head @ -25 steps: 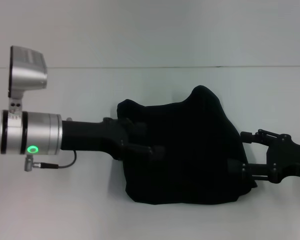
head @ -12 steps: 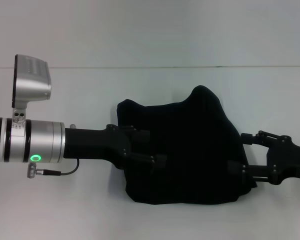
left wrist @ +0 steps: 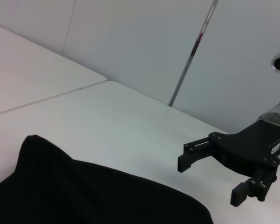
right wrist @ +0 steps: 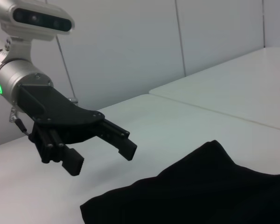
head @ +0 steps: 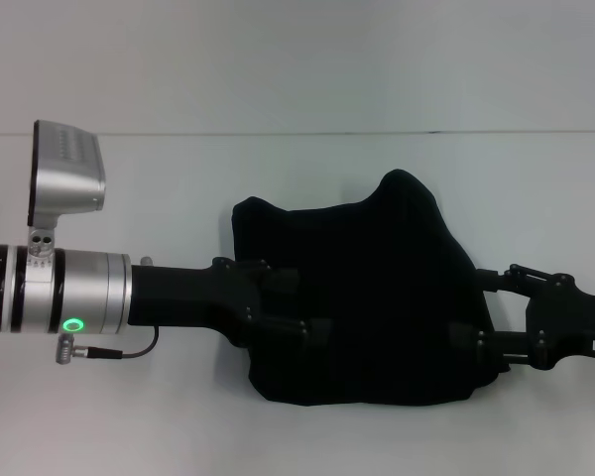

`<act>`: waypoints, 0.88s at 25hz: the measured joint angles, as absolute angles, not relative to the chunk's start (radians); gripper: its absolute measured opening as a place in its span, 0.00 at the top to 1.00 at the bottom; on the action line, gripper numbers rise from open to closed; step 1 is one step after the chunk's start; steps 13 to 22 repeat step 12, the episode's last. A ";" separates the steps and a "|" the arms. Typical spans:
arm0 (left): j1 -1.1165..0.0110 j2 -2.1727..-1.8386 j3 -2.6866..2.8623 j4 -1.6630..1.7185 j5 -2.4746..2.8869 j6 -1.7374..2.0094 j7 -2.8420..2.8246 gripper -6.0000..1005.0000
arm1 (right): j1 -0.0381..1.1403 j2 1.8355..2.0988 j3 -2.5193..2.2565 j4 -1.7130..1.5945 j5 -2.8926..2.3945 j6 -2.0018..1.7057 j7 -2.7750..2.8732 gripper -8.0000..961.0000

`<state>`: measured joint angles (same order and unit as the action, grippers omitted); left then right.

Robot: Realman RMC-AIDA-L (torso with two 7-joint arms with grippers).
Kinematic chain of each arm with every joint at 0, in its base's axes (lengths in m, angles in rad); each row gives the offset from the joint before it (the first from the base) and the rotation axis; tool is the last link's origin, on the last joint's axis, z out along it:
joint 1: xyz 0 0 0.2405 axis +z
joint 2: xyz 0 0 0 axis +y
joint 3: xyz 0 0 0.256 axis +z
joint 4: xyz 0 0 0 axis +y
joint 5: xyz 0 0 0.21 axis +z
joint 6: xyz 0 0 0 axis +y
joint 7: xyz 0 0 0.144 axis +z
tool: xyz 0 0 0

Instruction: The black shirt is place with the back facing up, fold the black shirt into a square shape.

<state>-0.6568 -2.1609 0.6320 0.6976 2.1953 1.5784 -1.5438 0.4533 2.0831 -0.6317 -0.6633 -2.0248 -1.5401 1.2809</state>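
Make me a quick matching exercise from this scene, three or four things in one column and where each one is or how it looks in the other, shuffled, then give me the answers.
Things
1. shirt
2. left gripper
3. right gripper
4. table

Descriptions
A. white surface under everything
B. open, in the air at the shirt's left edge
C. bunched black cloth lying mid-table, not a square
D. open, in the air at the shirt's right edge

Pairs: 1-C, 2-B, 3-D, 4-A

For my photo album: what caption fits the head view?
Two open grippers, left and right, flank a bunched black shirt on a white table.
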 joint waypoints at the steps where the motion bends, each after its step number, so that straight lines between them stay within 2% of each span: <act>1: -0.657 -2.161 0.632 0.696 2.196 1.578 -1.544 0.06 | 0.454 2.082 -0.632 -0.659 -2.025 -1.538 1.281 0.02; 22: -0.646 -2.161 0.669 0.695 2.196 1.569 -1.548 0.06 | 0.452 2.082 -0.632 -0.657 -2.025 -1.528 1.281 0.02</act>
